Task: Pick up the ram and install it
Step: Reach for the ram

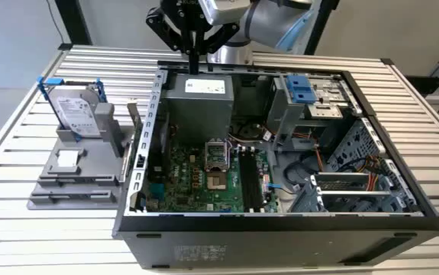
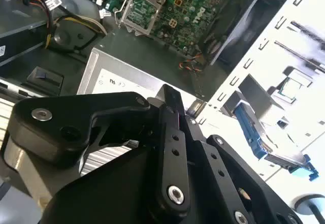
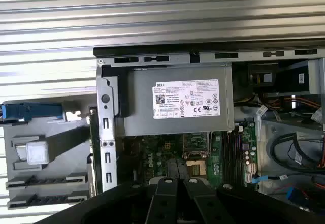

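**Exterior view: fingers closed high over the open case**

In the exterior view the gripper (image 1: 194, 67) is hanging above the far edge of the case (image 1: 138, 172), over the power supply (image 1: 198, 109). Its fingers (image 1: 194, 54) are pressing together into one thin dark strip that is pointing straight down, with no gap showing between them. The ram is not pinched inside that strip, because in the wrist views the fingers are meeting with nothing between them.

In the second wrist view the fingers (image 2: 171, 142) are lying tight side by side, with the power supply behind them. In the first wrist view their dark links (image 3: 166, 193) are meeting, with the motherboard (image 3: 152, 153) beyond them. The memory slots (image 1: 248, 180) are sitting lower down inside the case, well apart from the fingertips.

On the counter (image 1: 20, 223), at the exterior view's left of the case, a grey holder (image 1: 74, 177) is carrying the hard drive (image 1: 74, 112). The green card (image 1: 133, 117) is standing on edge just beside the case wall.
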You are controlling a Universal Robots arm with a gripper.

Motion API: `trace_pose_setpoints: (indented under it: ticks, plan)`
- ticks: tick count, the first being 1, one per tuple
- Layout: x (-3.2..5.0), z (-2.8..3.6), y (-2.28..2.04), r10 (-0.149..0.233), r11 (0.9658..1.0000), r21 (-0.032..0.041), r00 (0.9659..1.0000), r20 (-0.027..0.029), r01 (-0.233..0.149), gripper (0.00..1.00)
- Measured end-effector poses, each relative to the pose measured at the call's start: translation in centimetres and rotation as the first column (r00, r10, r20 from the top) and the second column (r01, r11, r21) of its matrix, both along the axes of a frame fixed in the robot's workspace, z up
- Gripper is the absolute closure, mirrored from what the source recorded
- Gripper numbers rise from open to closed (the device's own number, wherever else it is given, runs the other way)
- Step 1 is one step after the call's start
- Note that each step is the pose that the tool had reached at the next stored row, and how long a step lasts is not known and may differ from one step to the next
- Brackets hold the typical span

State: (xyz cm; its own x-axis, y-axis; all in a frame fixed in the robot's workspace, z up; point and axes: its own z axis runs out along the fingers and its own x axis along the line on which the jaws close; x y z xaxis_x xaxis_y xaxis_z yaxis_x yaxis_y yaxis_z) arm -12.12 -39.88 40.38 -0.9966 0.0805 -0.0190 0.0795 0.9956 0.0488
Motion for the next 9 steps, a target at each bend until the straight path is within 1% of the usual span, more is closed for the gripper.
trace_pose_setpoints:
  ticks: [3, 9]
  plan:
    - [0.0, 0.0, 0.0, 0.0, 1.0, -0.0001, 1.0, -0.0016, 0.0, 1.0]
    - [-0.13, 0.01, 0.0, 0.0, 1.0, -0.0001, 1.0, -0.0017, 0.0, 1.0]
